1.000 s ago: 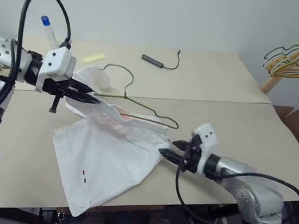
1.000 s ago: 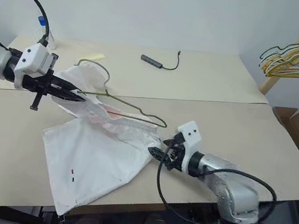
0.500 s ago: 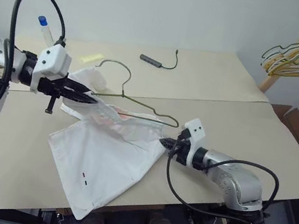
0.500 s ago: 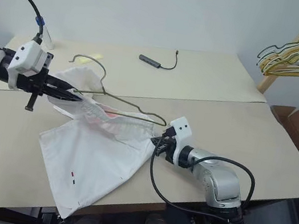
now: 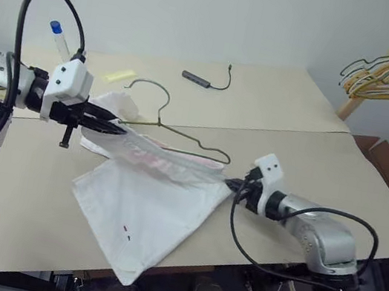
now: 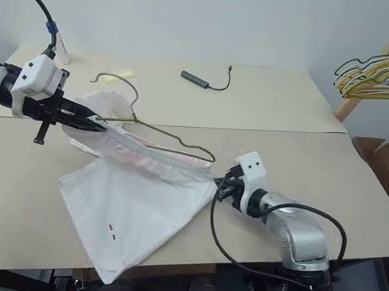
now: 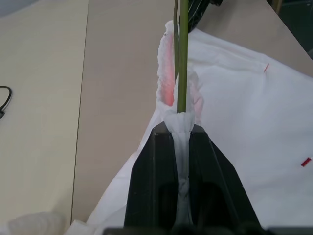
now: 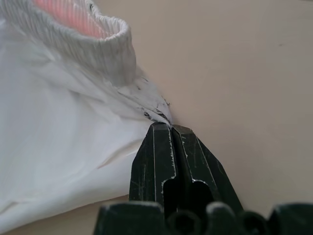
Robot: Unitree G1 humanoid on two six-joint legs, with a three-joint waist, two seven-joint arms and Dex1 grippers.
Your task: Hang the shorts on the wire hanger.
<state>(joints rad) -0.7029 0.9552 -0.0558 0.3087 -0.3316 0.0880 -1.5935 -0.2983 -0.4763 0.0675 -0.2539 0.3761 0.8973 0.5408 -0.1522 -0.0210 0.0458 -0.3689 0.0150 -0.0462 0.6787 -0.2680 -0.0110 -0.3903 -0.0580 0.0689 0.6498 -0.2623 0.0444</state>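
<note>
Both my end effectors pinch the shorts, stretched over the desk.

My left end effector point(image 7: 182, 128) is clamped on bunched waistband cloth together with the hanger point(image 5: 181, 133); my right end effector point(image 8: 167, 125) is pressed together on the waistband's far edge. The shorts point(image 5: 148, 216) sag between them, their lower part lying on the desk point(image 5: 297, 118).

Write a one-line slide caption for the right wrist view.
Right gripper shut on a pinch of the white shorts beside their gathered waistband, above the beige table.
</note>
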